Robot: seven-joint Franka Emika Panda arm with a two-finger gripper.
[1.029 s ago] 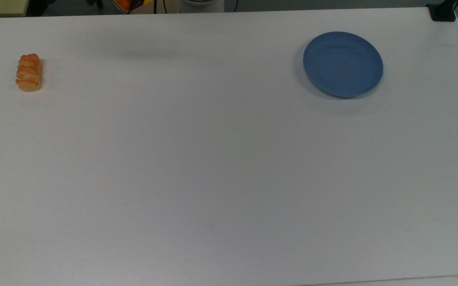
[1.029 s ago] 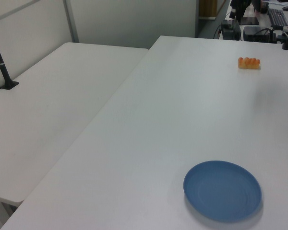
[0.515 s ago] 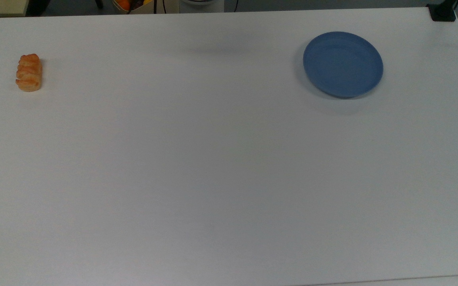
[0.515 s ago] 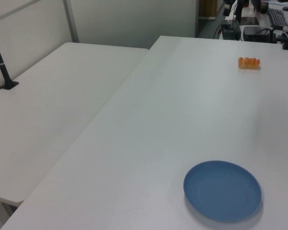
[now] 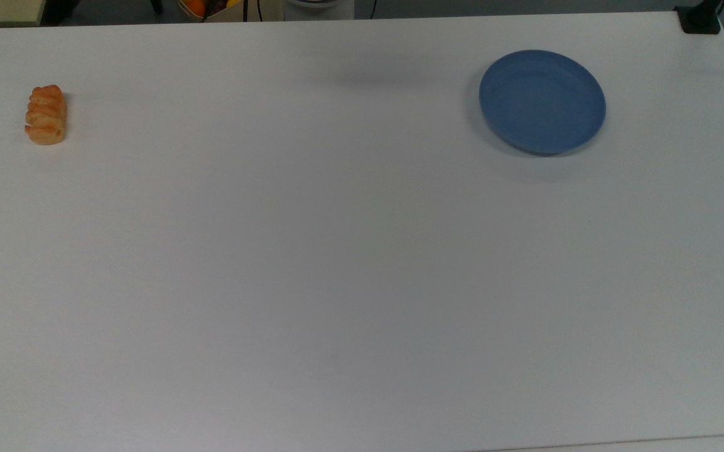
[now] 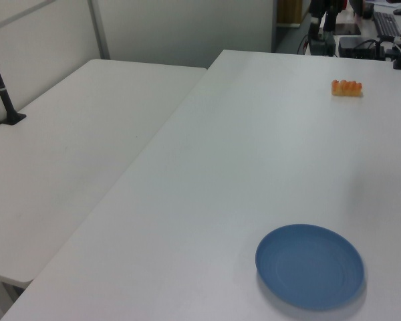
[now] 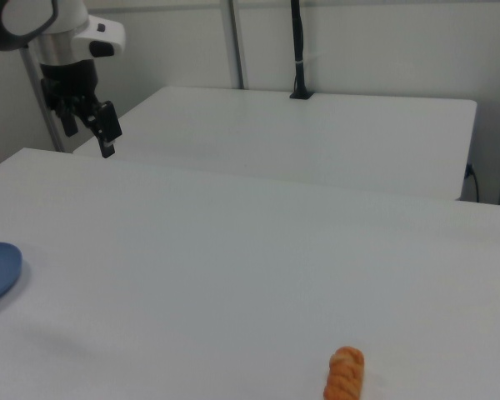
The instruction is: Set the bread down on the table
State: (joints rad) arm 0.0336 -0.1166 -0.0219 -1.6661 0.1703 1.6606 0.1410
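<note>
Bread lies flat on the white table at the upper left of the top view, at the upper right of the left view, and at the bottom edge of the right view. Nothing touches it. The blue plate sits well apart from it, at the upper right of the top view, and carries nothing.

The gripper hangs above the table at the upper left of the right view, well apart from the bread and nearer the plate's side. It holds nothing; its fingers are parted.

As the bread lies on the tabletop and not on the plate, the task appears complete. The main risk is a needless further pass: a low sweep across the table could nudge the light roll toward the near edge in the right view, or clip the plate.

A second white table adjoins the first, with a black post clamped at its far side. Dark desk equipment stands beyond the table's end in the left view. Nothing lies between gripper and bread.
</note>
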